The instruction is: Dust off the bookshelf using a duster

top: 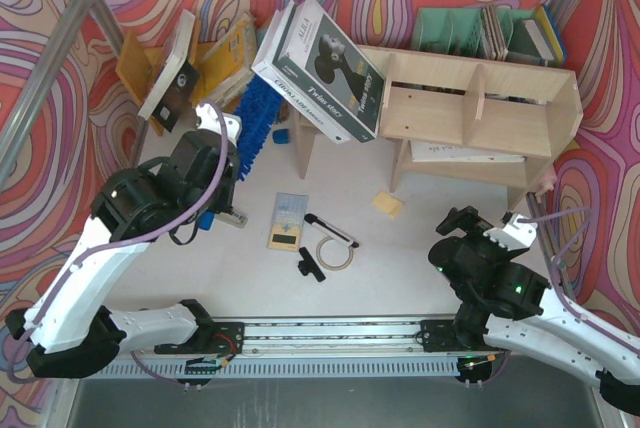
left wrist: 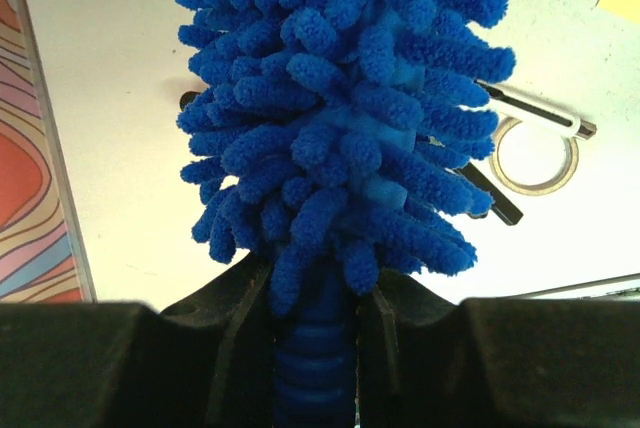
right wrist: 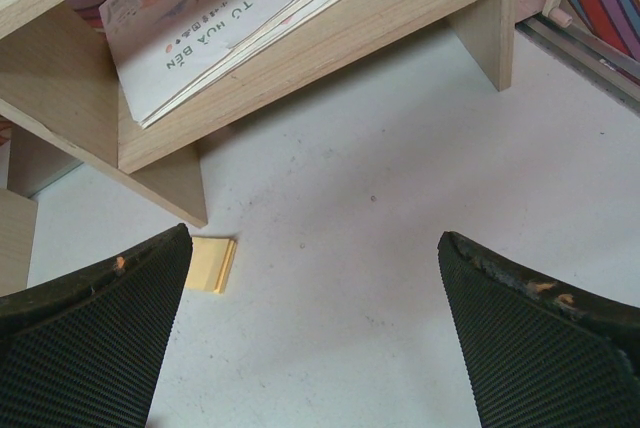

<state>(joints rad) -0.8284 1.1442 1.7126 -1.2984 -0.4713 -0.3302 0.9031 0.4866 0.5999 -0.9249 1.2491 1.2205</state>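
Shelf [top: 480,113] at back R of table [top: 420,278]; file holder [top: 450,28] behind it. Book rack [top: 150,63] at back L. Big book [top: 320,73] tilted over shelf's L end; duster [top: 258,118] just L of it, btw rack & shelf. Flat book [right wrist: 220,28] in shelf's lower compartment. Sticky note [top: 387,204] on table just in front of shelf. Ctr table: calculator [top: 288,220], tape ring [top: 333,253] to its R, pen [top: 330,230] at ring's far edge, clip [top: 310,266] just L of ring.

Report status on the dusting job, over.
Left gripper shut on the duster handle. Right gripper open, empty, low in front of the bookshelf. Big tilted book at the bookshelf left end, beside the duster head.
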